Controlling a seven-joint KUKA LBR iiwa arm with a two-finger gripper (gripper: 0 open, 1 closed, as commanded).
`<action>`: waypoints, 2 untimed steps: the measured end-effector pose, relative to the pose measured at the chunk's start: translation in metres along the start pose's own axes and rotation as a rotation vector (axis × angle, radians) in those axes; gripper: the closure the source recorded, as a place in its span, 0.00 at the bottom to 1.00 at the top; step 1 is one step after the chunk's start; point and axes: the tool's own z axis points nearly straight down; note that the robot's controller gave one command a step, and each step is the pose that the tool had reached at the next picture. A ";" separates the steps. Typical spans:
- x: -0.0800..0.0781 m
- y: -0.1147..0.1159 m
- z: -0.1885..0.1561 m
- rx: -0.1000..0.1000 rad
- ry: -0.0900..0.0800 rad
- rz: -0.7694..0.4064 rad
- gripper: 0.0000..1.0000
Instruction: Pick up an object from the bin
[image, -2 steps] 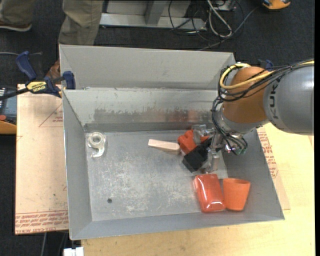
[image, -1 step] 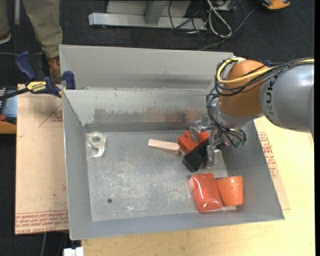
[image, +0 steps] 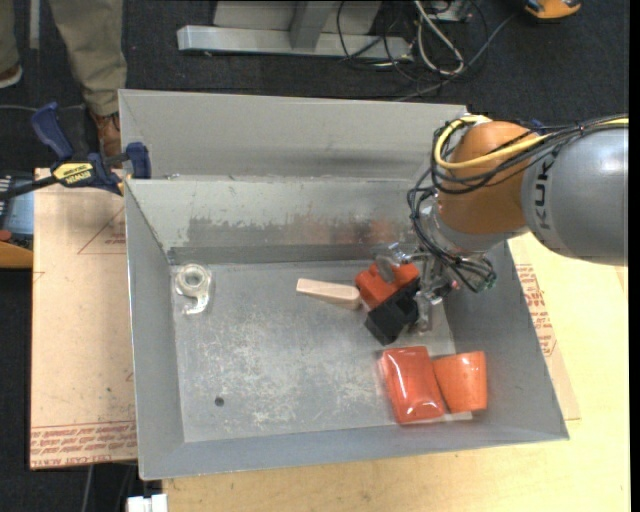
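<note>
The fingers (image: 425, 306), open or closed I cannot tell, sit just right of the black block (image: 390, 320), itself below the orange piece (image: 375, 286).

Ring (image: 190, 283) far left, stick (image: 327, 291) centre, pouches (image: 412, 385) front right

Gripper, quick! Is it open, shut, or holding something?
Gripper: cannot be told. It is low in the bin, right beside a small black block and an orange-red piece.
</note>
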 end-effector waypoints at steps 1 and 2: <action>-0.001 -0.001 0.000 -0.004 0.003 0.054 0.00; -0.002 -0.001 -0.003 0.002 -0.006 0.006 1.00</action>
